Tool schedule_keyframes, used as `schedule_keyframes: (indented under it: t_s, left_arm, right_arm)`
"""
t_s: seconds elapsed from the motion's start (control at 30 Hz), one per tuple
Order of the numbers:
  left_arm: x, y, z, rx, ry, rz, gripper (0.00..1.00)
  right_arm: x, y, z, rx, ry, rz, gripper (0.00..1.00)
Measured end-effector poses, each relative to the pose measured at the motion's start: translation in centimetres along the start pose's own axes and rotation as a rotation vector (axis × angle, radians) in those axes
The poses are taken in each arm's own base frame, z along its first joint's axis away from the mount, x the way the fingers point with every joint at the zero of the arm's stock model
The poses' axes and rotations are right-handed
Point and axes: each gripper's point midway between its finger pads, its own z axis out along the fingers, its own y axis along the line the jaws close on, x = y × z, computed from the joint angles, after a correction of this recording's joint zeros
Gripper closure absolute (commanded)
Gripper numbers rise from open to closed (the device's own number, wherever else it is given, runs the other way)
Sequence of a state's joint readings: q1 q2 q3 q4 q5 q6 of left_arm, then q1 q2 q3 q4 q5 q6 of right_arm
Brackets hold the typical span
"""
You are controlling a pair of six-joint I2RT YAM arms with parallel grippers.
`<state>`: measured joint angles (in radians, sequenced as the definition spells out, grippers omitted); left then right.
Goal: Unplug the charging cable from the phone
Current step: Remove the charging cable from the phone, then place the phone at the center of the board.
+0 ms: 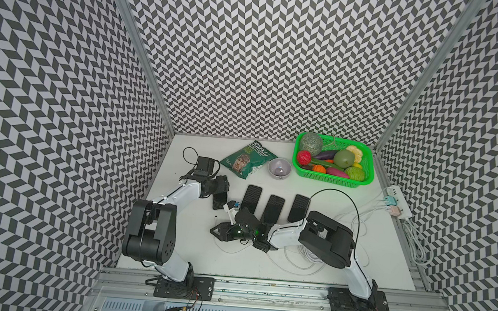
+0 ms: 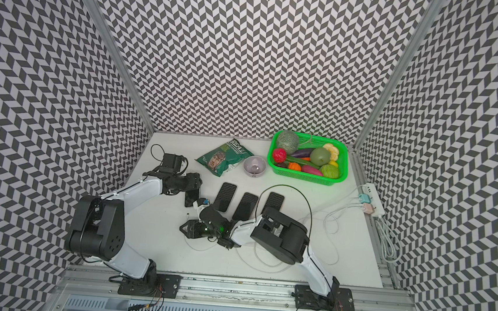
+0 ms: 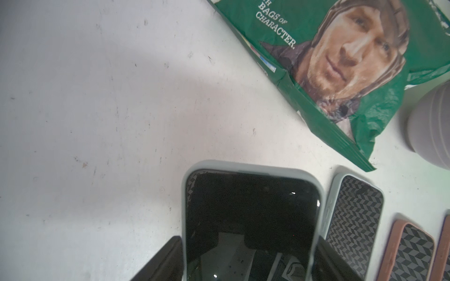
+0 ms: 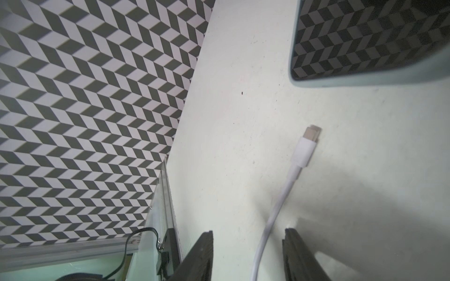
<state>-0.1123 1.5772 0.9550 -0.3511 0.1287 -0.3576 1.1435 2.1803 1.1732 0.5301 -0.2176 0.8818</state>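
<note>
The charging cable (image 4: 287, 187) lies unplugged on the desk (image 4: 231, 146), between the released right hand's (image 4: 248, 255) fingers. The left hand (image 3: 243, 262) grips the phone (image 3: 250, 214). Lift the right hand straight up, without snagging the cord.

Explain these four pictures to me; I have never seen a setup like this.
Two pictures look down from overhead on two robot arms at a white table. The others come from cameras on the arms' wrists. The left gripper is closed on the sides of a phone. The right gripper stands open, and the white charging cable lies loose between its fingers, its plug out of the phone. Also on the table: three more phones, a green snack bag, a bowl and a basket of toy vegetables.
</note>
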Motion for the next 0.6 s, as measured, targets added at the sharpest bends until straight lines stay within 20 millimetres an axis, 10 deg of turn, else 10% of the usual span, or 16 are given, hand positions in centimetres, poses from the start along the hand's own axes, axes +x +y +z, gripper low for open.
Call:
schedule_keyframes:
  t_s: [0.37, 0.6]
  left_arm:
    - [-0.3, 0.9, 0.0, -0.053, -0.017, -0.004, 0.71]
    - [0.5, 2.3, 1.2, -0.11, 0.016, -0.011, 0.59]
  right_arm:
    - [1.1, -1.7, -4.7, 0.133, -0.009, -0.065, 0.42]
    - [0.8, 0.7, -7.9, 0.126, -0.038, -0.138, 0.39]
